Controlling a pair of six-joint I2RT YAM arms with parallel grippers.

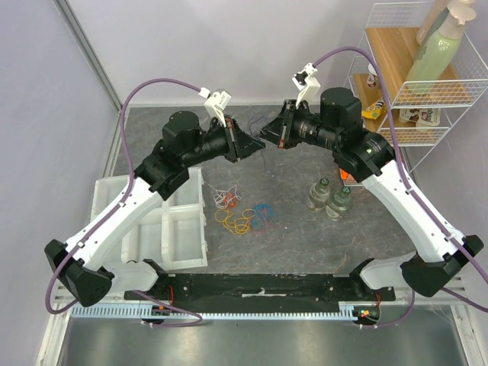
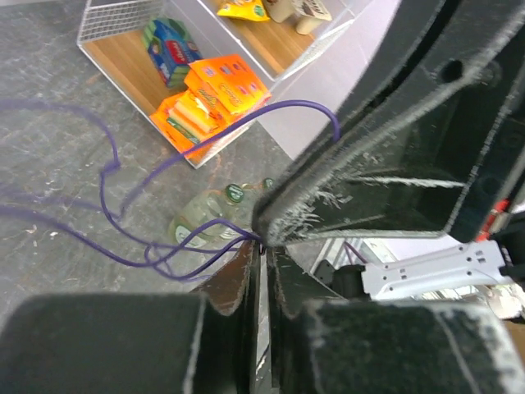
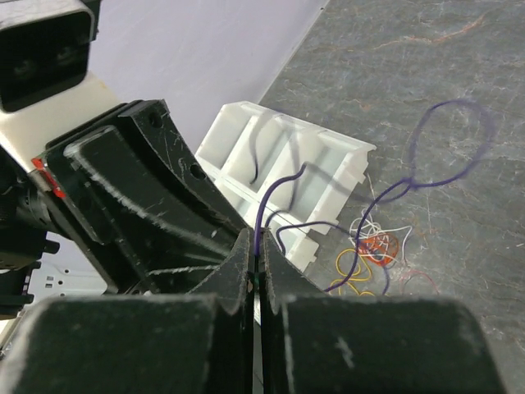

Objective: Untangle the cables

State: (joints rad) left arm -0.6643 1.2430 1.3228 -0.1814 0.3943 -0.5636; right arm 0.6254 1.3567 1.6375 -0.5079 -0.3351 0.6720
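Observation:
Both grippers meet tip to tip above the middle of the table. My right gripper (image 1: 268,136) (image 3: 258,246) is shut on a thin purple cable (image 3: 447,176), which rises from between its fingers and loops down toward the table. The same purple cable (image 2: 107,185) runs in loose loops up to the tip of my left gripper (image 1: 255,146) (image 2: 264,246). The left jaws are closed together. The other cables (image 1: 240,215) (image 3: 373,246) lie bunched on the grey table below: yellow, blue, red-orange and white loops.
A white compartment tray (image 1: 164,229) (image 3: 283,164) sits left of the pile. Two small glass bottles (image 1: 329,197) (image 2: 205,215) stand to the right of it. A wire shelf (image 1: 419,84) with packets and bottles is at the back right.

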